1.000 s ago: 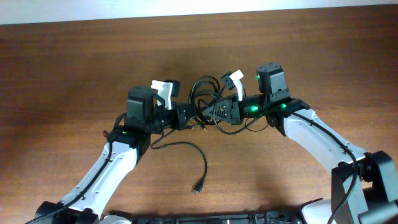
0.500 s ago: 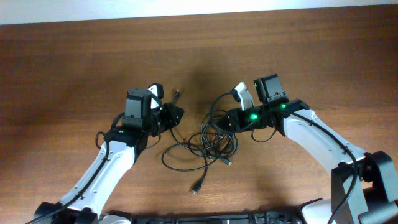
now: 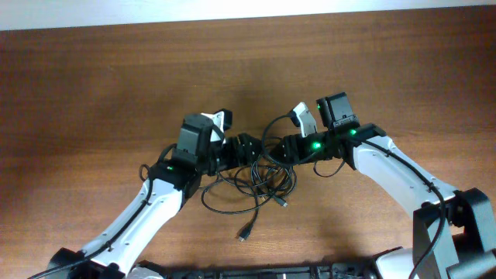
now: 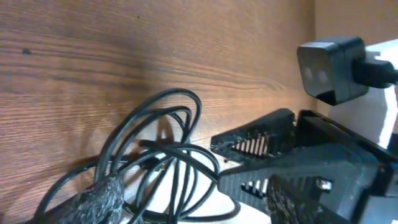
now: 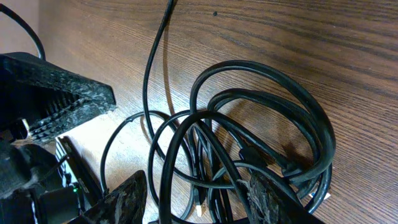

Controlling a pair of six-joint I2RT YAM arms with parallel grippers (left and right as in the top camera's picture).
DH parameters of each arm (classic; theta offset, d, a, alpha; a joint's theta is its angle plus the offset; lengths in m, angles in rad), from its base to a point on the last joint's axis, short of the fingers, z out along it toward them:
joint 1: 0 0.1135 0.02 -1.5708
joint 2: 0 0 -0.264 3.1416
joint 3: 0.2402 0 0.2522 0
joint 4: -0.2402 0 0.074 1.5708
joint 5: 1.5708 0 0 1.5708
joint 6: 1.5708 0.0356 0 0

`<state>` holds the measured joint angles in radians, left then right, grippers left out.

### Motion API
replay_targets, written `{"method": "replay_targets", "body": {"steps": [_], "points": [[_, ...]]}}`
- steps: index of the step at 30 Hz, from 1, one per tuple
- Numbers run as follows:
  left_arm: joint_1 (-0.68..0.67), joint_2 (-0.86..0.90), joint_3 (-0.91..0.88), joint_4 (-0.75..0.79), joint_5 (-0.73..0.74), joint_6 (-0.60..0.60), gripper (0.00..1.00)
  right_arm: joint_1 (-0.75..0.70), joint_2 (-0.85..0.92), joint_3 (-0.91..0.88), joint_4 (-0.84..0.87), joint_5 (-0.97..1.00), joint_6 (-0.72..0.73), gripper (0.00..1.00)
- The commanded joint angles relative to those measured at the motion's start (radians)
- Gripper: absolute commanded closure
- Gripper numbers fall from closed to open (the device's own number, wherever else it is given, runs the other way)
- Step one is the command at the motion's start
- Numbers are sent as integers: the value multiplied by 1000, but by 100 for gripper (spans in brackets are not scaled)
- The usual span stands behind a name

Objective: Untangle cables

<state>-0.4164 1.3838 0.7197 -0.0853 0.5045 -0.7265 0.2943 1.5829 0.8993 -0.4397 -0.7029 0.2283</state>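
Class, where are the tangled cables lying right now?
In the overhead view, the cables lie heaped on the table, between and just below the left gripper and the right gripper.

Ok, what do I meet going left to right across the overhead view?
Left arm → left gripper → right gripper → right arm. The tangled black cables spread beneath both grippers, so they have no single place in the order.

Black cables (image 3: 263, 180) lie on the brown wood-grain table (image 3: 93, 93).
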Motion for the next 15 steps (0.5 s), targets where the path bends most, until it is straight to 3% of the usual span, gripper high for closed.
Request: {"method": "replay_targets", "body": {"steps": [1, 7, 9, 11, 15], "points": [[-3, -2, 3, -5, -78, 5, 12, 2, -11, 2, 1, 9, -10, 49], [-3, -2, 3, -30, -262, 5, 8, -8, -12, 5, 49, 1, -10, 47], [-2, -2, 3, -51, -319, 14, 8, -40, -27, 33, 46, -88, -19, 30], [0, -2, 3, -63, -349, 43, 2, -45, -61, 48, 18, -141, -84, 25], [0, -2, 3, -92, -492, 46, 1, 56, -117, 49, -141, 151, -129, 23]]}}
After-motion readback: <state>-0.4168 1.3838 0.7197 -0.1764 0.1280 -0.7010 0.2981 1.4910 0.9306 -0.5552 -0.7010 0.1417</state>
